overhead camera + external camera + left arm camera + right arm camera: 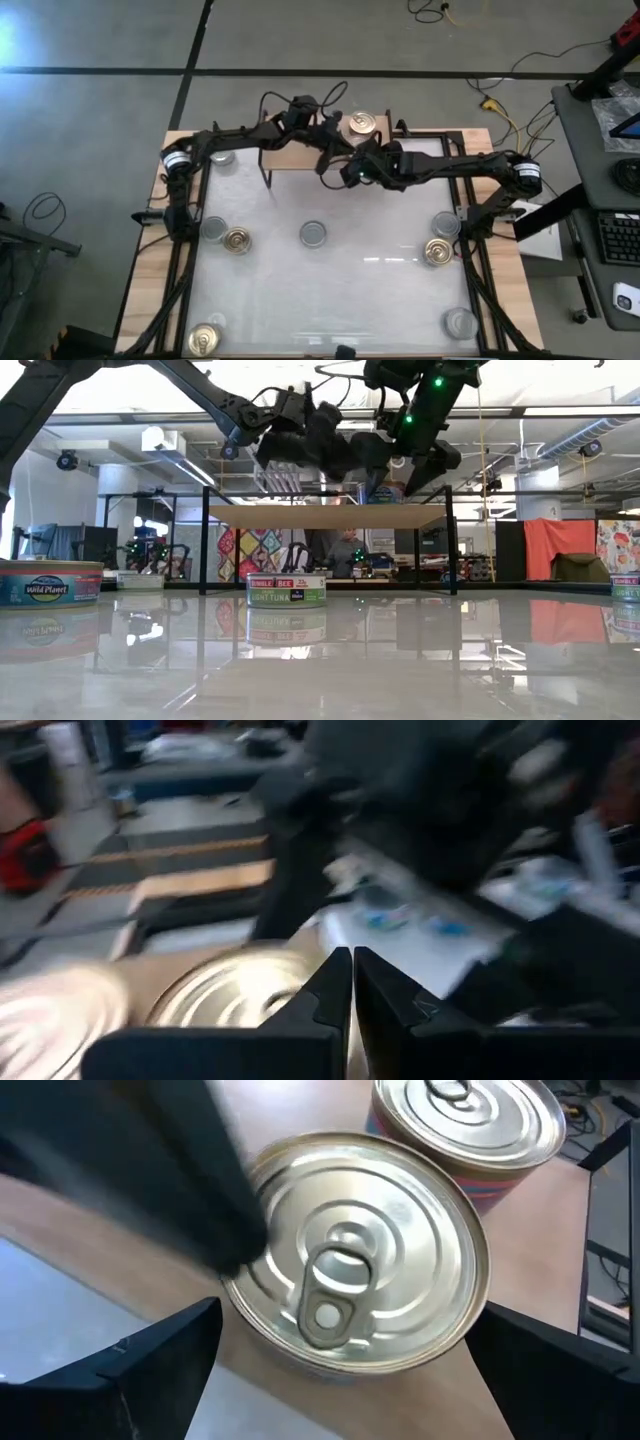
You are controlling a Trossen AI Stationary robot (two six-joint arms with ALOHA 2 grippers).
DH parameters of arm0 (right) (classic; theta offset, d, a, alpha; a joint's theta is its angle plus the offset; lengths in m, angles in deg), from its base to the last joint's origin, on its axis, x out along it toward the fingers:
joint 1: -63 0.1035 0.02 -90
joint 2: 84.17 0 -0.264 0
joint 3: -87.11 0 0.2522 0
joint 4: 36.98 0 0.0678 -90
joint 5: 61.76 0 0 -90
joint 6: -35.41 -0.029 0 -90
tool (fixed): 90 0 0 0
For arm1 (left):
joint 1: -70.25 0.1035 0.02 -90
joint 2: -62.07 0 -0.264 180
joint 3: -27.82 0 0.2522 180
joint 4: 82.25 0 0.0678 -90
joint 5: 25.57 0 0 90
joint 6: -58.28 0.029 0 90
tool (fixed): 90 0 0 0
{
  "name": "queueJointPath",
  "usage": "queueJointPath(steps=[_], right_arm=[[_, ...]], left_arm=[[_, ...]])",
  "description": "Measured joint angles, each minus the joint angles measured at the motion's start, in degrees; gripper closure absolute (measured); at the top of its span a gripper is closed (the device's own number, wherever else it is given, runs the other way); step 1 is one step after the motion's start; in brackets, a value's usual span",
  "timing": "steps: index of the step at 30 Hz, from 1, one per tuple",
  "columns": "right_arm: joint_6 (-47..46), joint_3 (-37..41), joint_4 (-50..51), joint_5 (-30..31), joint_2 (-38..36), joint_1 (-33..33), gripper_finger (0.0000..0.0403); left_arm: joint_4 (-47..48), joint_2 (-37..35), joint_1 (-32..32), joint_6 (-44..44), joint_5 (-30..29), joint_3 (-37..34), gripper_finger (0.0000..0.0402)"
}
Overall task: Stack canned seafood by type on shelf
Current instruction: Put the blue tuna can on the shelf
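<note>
On the shelf (90,1210) stand two round tins with ring-pull tops, side by side. The nearer tin (360,1250) lies between the open fingers of my right gripper (352,1312), which stand off its two sides without touching it. The farther tin (470,1120) shows in the high view as a gold top (362,123). My left gripper (352,985) is shut. It reaches in over the nearer tin's rim and shows as a dark blurred bar (190,1200) in the right wrist view. Both arms hide the nearer tin in the high view. My left gripper's shut fingers (330,990) lie slanting over the nearer tin's top near its rim (250,1280). The tin stands flat on the shelf. Whether the fingers touch it I cannot tell, because the view is blurred.
Several more tins stand on the glossy table: silver tops (313,234) (446,224) (213,228), gold tops (238,240) (438,251) (205,338). In the low view a labelled tin (287,589) stands on the table below the shelf top (330,515), and another tin (45,582) stands at the left.
</note>
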Motion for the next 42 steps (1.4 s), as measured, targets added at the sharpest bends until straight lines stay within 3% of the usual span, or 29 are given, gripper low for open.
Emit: queueJointPath(steps=[8,12,17,21,24,27,32,42], right_arm=[[0.05,-5.77,8.52,-4.16,-0.02,0.09,0.0005],[0.02,-10.08,16.28,-4.48,-0.02,0.09,0.0005],[0.6,-14.34,20.33,-4.07,-0.04,0.09,0.0005],[2.18,-14.44,17.69,-3.94,0.06,-1.29,0.0005],[1.66,-14.08,15.78,-3.87,0.81,-3.12,0.0005],[3.21,-14.04,15.54,-3.88,2.19,-4.91,0.0005],[6.49,-14.0,13.38,-3.83,4.28,-7.63,0.0005],[10.04,-15.39,16.56,-4.32,3.6,-9.73,0.0005]], left_arm=[[1.26,-5.51,2.28,-1.67,6.61,0.0,0.0401],[5.28,-10.04,2.29,1.84,7.36,-2.67,0.0401],[0.42,-19.05,1.51,3.84,7.77,-15.84,0.0401],[-15.36,-25.41,-0.36,-0.63,7.63,-31.21,0.0401],[-29.76,-28.84,-2.51,-5.84,4.98,-40.84,0.0401],[-36.51,-30.82,-5.09,-7.57,-0.16,-47.37,0.0401],[-37.35,-33.46,-6.85,-7.42,-6.05,-52.22,0.0401],[-37.29,-34.6,-6.5,-9.54,-9.73,-52.35,0.0401]])
